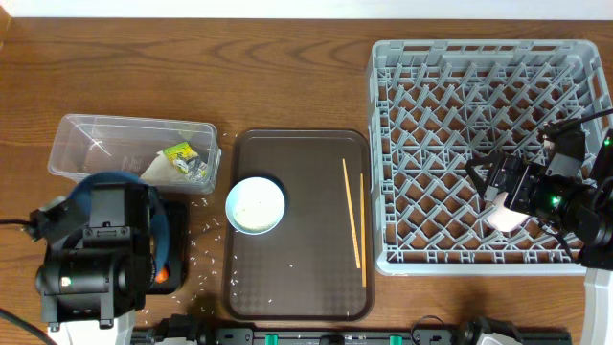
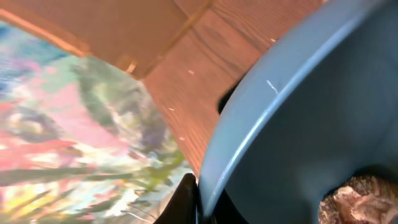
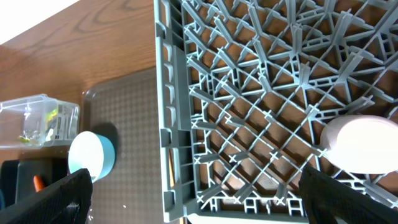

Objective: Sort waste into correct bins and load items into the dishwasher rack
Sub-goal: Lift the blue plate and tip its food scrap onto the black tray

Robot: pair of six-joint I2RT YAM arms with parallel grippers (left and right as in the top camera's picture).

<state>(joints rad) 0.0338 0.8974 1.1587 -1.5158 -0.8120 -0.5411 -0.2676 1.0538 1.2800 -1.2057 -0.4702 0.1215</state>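
Overhead, the large blue plate (image 1: 172, 228) is being held beneath the left arm, beside the clear tub (image 1: 77, 144). The pinkish-white cup (image 1: 503, 218) is being cradled in the dishwasher rack (image 1: 431, 96).

At the left wrist, the plate's rim is being clamped by the left gripper (image 2: 198, 200).

At the right wrist, the right gripper (image 3: 199, 199) is being held with its jaws wide apart, and the cup is not being gripped.

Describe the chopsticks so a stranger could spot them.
Find the dark brown serving tray in the table's middle, left of the grey dishwasher rack. Along its right side lie the chopsticks: two thin wooden sticks, unlike the round light-blue cup on the tray's left.

Blue plate (image 1: 170, 228) mostly under the left arm (image 1: 96, 251); pinkish-white cup (image 3: 364, 144) partly hidden by the right gripper.
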